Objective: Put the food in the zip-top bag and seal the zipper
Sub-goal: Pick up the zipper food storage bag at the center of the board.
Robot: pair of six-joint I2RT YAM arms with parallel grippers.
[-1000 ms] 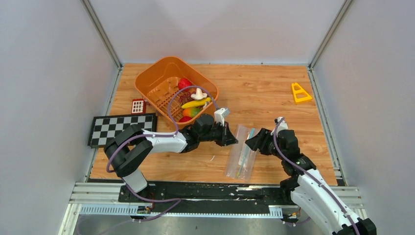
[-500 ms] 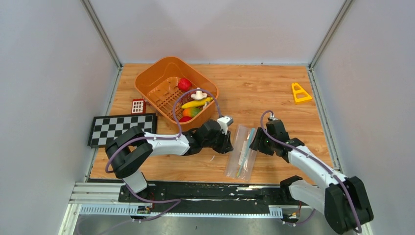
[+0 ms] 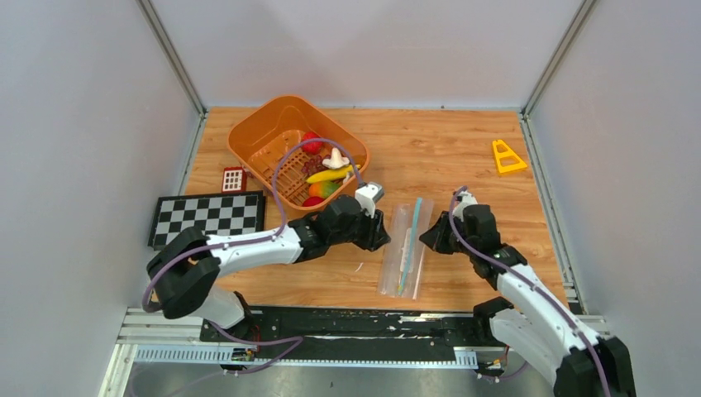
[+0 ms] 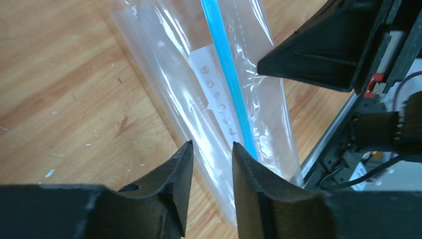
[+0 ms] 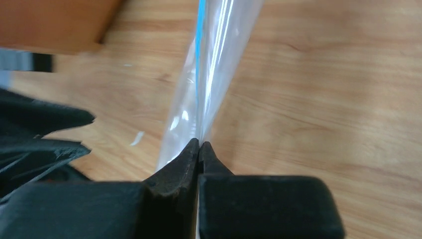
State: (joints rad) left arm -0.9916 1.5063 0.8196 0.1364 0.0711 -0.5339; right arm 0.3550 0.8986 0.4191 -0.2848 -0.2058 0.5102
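Zip-top bag (image 3: 397,256) in right claw (image 5: 199,144), left claw (image 4: 212,145) parted

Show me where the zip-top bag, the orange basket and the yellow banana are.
zip-top bag (image 3: 395,260): top view, on the clear film just left of its teal strip.
orange basket (image 3: 255,118): top view, on the far-left rim.
yellow banana (image 3: 328,175): top view, on the middle of the fruit, inside the basket.

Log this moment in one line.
right gripper: shut on bag | left gripper: open, at bag | food: in basket
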